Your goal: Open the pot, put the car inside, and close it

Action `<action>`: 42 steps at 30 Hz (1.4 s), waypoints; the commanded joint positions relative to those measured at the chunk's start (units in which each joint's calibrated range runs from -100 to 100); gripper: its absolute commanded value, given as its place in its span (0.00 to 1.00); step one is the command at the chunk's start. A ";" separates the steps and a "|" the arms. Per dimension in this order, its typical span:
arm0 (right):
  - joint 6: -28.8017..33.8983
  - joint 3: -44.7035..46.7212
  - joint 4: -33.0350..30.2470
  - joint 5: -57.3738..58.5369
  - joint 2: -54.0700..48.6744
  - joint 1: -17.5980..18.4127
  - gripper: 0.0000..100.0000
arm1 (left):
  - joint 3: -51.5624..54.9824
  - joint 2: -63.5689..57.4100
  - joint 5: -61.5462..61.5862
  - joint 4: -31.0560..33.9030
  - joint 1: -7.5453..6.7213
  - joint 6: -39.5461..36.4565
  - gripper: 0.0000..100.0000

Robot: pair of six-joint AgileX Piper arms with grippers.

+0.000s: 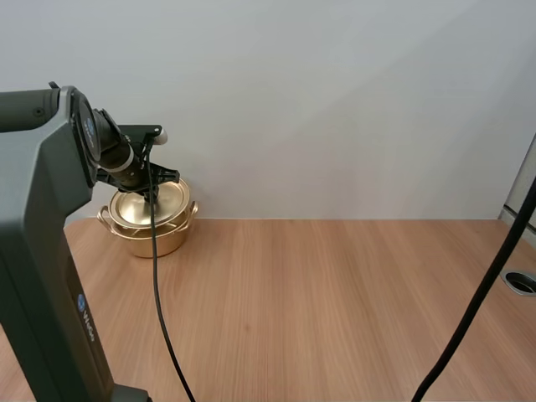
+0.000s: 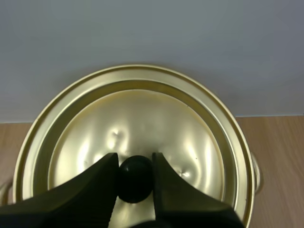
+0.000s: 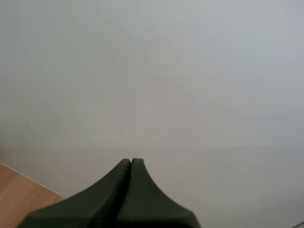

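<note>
The left tool hangs over the pot. Its two fingers stand a narrow gap apart, their tips pinching the black knob at the middle of the lid. The pot sits directly under this tool at the back left of the bench, close to the pale wall beyond it.

The pot is round and gold and stands upright with its mouth up. It has no long axis of its own. Its two side handles stick out to either side of the tool, roughly along the wall. The lid is held tilted above the pot and shows a few small dents near the knob.

The left arm carries a small round mark and a line of white lettering on its lower part, too small to read.

The wall leaves little room behind the pot. Open wooden bench runs from the tool across to the right and back toward the arm bases. A round cable hole sits at the far right edge.

The right tool has its fingers pressed together into one dark wedge and holds nothing. It faces the wall, with a strip of bench edge beside it.
</note>
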 commanded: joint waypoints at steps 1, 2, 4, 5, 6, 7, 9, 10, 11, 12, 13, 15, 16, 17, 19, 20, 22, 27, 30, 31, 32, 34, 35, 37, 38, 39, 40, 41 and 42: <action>0.00 0.01 -0.02 0.13 -0.60 -0.03 0.00 | -0.87 0.88 3.08 0.06 -0.05 0.05 0.00; 0.00 0.01 -0.02 0.13 -0.71 -0.03 0.00 | -1.35 1.39 3.63 0.06 -0.05 0.05 0.00; 0.00 0.01 -0.02 0.13 -1.36 -0.03 0.00 | -1.90 1.65 4.58 0.17 -0.05 0.05 0.00; 0.00 0.01 -0.02 0.25 -1.63 -0.03 0.00 | -1.86 1.65 3.75 0.17 -0.05 0.05 0.00; 0.00 0.01 -0.02 0.41 -1.88 -0.03 0.00 | -1.86 1.65 3.24 0.35 -0.05 0.05 0.00; 0.00 0.01 -0.02 0.48 -2.35 -0.03 0.00 | -1.86 1.65 2.87 0.69 -0.05 0.05 0.00; 0.00 0.01 -0.02 0.46 -2.83 -0.03 0.00 | -1.86 1.65 2.87 1.53 -0.05 0.05 0.00; 0.00 0.01 -0.02 0.46 -3.23 -0.03 0.00 | -1.86 1.65 2.87 1.98 -0.05 0.05 0.00; 0.00 0.01 -0.02 0.46 -3.23 -0.03 0.00 | -1.86 1.65 2.87 2.79 -0.05 -0.63 0.00; 0.00 0.01 -0.02 0.46 -3.75 -0.03 0.00 | -1.86 1.65 2.87 4.18 -0.05 -1.81 0.00; 0.00 0.01 -0.02 0.46 -3.75 -0.03 0.00 | -1.86 1.65 2.87 5.22 -0.05 -2.27 0.00; 0.00 0.01 -0.02 0.46 -3.75 -0.03 0.00 | -1.86 1.65 3.89 5.60 -0.05 -2.36 0.00; 0.00 0.01 -0.02 0.46 -3.75 -0.03 0.00 | -1.86 1.65 4.40 5.60 -0.05 -2.36 0.00; 0.00 0.01 -0.02 0.90 -3.75 -0.03 0.00 | -1.86 1.65 5.20 5.60 -0.05 -2.36 0.00; 0.00 0.01 -0.02 1.54 -3.75 -0.03 0.00 | -1.86 1.65 6.74 5.60 -0.05 -2.27 0.00; 0.00 0.01 -0.02 1.95 -3.75 -0.03 0.00 | -1.86 1.65 7.14 5.49 -0.05 -2.27 0.00; 0.00 0.01 -0.02 2.67 -3.75 -0.03 0.00 | -1.86 1.65 7.33 5.49 -0.05 -2.42 0.00; 0.00 0.01 -0.02 5.44 -3.75 -0.03 0.00 | -1.86 1.65 6.95 5.49 -0.05 -2.46 0.00; 0.00 0.01 -0.02 5.44 -4.50 -0.03 0.00 | -1.86 1.65 5.88 5.49 -0.05 -2.46 0.00; 0.00 0.01 0.10 5.44 -4.93 -0.03 0.00 | -1.86 1.65 5.18 5.40 -0.05 -2.37 0.00; 0.00 0.01 0.10 5.44 -5.22 -0.03 0.00 | -1.86 1.65 4.55 5.26 -0.05 -2.37 0.00; -0.10 0.01 0.19 5.44 -6.18 -0.03 0.00 | -1.86 1.65 4.03 4.94 -0.05 -2.05 0.00; -0.19 0.01 0.19 5.44 -6.74 -0.03 0.00 | -1.86 1.65 4.03 4.94 -0.05 -2.05 0.00; -0.31 0.01 0.08 5.44 -7.49 -0.03 0.00 | -1.86 1.65 4.19 4.94 -0.05 -2.04 0.00; -0.31 0.01 0.08 5.44 -7.64 -0.03 0.00 | -1.86 1.65 4.19 4.94 -0.05 -2.04 0.00; -0.31 0.01 -0.03 5.44 -7.97 -0.03 0.00 | -1.86 1.65 4.19 4.60 -0.05 -2.04 0.00; -0.31 0.01 -0.03 5.44 -8.23 -0.03 0.00 | -1.86 1.65 4.19 4.17 -0.05 -2.04 0.00; -0.31 0.01 -0.03 5.44 -8.51 -0.03 0.00 | -1.86 1.72 4.00 3.20 -0.05 -1.81 0.00; -0.31 0.01 -0.03 5.44 -8.70 -0.03 0.00 | -1.86 1.72 4.00 2.25 -0.05 -1.10 0.00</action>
